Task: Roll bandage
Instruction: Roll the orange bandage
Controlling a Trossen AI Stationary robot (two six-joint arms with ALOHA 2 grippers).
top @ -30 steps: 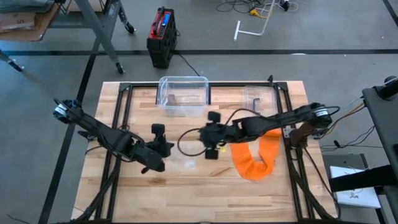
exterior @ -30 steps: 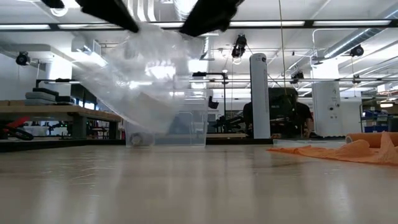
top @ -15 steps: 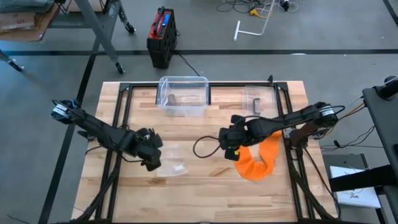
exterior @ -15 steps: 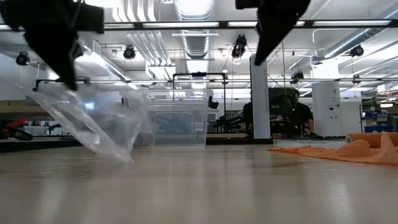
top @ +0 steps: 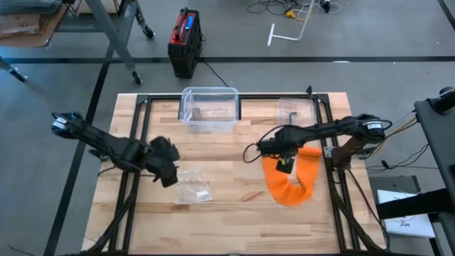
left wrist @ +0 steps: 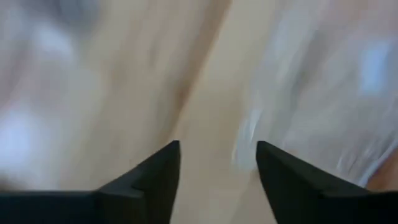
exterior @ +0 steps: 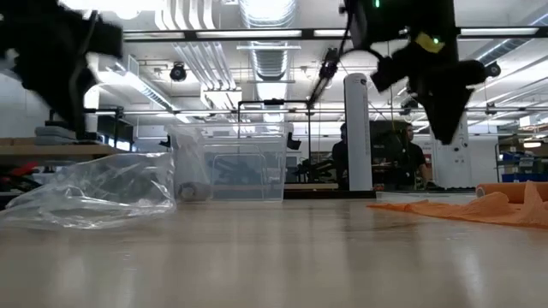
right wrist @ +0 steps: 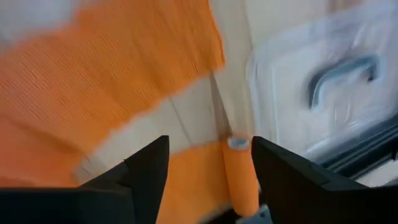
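The orange bandage [top: 293,179] lies unrolled at the counter's [top: 234,213] right. The right gripper [top: 284,162] hovers above it, fingers spread for grasping; the left gripper [top: 168,171], fingers spread, sits beside the empty plastic bag [top: 192,188].

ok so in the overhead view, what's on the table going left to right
left gripper → crumpled clear plastic bag → clear plastic bin → right gripper, above the orange bandage
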